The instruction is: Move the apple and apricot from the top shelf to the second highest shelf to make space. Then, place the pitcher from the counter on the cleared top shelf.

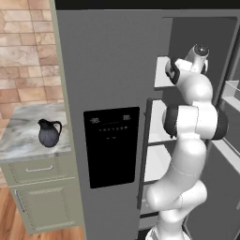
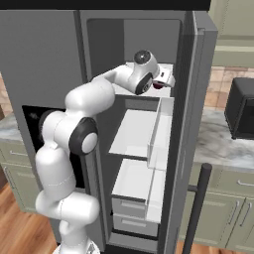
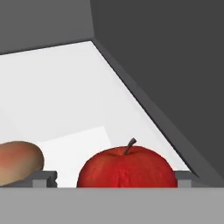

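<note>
The jaws (image 3: 116, 179) stand spread wide, one finger tip (image 3: 43, 178) on each side of the apple (image 3: 127, 168), and hold nothing yet. The apple rests on the top shelf (image 3: 65, 100), stem up, with the apricot (image 3: 17, 162) just beside it. It looks firm, light and glossy, so it may slip or roll; closing across its widest middle seems the safest hold. The apricot is probably softer and calls for a gentler squeeze.

The hand view gives the fruit close up. The right base view shows the second highest shelf (image 2: 134, 131) below. The left base view shows the pitcher (image 1: 49, 133) on the tabletop (image 1: 18, 136), right beside the fridge.
</note>
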### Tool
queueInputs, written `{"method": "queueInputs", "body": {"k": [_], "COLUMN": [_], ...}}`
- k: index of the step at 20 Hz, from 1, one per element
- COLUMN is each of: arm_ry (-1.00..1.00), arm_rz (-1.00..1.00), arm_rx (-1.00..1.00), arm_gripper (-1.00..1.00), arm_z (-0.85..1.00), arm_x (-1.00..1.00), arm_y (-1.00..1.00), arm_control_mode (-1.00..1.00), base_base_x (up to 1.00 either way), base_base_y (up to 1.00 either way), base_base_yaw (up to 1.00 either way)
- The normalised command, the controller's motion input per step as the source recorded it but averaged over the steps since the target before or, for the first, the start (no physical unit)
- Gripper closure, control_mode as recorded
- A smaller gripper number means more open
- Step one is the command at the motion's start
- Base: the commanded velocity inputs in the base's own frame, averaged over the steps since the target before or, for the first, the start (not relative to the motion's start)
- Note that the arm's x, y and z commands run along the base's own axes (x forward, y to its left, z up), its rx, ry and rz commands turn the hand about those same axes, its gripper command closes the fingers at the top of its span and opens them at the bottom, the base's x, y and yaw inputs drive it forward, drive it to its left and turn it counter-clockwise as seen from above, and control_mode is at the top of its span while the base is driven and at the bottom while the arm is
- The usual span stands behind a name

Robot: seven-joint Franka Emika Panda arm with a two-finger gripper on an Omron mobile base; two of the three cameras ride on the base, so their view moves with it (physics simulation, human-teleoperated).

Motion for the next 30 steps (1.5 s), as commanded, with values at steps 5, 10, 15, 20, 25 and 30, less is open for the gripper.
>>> {"method": "queueInputs", "body": {"k": [5,10,15,20,25,30], "arm_ry": [0.0,0.0,-0.11,-0.18,0.0,0.03], "arm_rz": [0.0,0.0,0.0,0.05,0.16,0.18], "arm_rx": [0.0,0.0,0.0,0.0,-0.04,-0.15], "arm_gripper": [1.0,1.0,1.0,1.0,1.0,1.0], "arm_z": [-0.45,-0.65,-0.6,-0.24,0.04,0.3], "arm_x": [0.17,0.08,-0.11,-0.67,-0.92,-1.0], "arm_y": [-0.04,0.0,0.02,0.16,0.44,0.58], "arm_control_mode": [-1.0,-1.0,-1.0,-1.0,-1.0,-1.0], "base_base_x": [0.0,0.0,0.0,0.0,0.0,0.0], "base_base_y": [0.0,0.0,0.0,0.0,0.0,0.0], "base_base_yaw": [0.0,0.0,0.0,0.0,0.0,0.0]}}
